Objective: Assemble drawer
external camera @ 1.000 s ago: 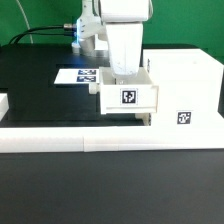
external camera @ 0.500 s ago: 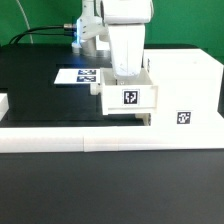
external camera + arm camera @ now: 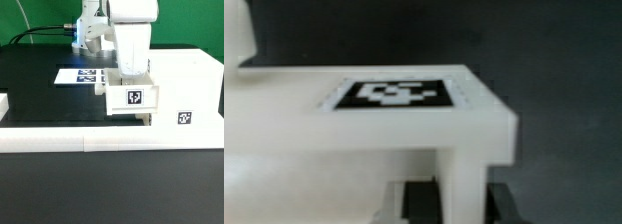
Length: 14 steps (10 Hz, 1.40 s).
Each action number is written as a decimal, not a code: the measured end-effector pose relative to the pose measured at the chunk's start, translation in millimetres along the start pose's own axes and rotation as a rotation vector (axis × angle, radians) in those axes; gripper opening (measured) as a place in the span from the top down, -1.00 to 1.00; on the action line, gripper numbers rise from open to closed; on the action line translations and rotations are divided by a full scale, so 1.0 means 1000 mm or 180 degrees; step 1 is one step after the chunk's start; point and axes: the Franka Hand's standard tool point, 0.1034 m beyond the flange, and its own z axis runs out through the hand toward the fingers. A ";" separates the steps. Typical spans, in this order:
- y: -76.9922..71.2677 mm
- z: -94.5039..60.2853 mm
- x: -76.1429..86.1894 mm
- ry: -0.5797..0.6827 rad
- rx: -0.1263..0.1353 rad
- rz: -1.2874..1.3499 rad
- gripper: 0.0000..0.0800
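Jaws clamp the drawer box point(image 3: 132, 96), shifted rightward into the drawer frame point(image 3: 185, 85).

Likely robot lab (tagged parts point(image 3: 134, 97), cables point(image 3: 45, 32)).

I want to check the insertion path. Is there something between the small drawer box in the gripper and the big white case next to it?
Nothing visible stands between them. The small drawer box, under the gripper, already sits against the big white case on the exterior view's right, and no loose part lies at that joint.
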 end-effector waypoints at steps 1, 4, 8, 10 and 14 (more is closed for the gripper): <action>-0.001 0.000 0.002 -0.0002 0.0008 0.0075 0.90; -0.001 0.001 0.003 -0.0002 0.0010 0.0151 0.90; 0.000 0.001 -0.001 0.0005 -0.0047 -0.0035 0.90; 0.000 0.001 -0.003 -0.0004 -0.0060 -0.0045 0.90; 0.000 0.001 -0.007 -0.0010 -0.0062 -0.0034 0.90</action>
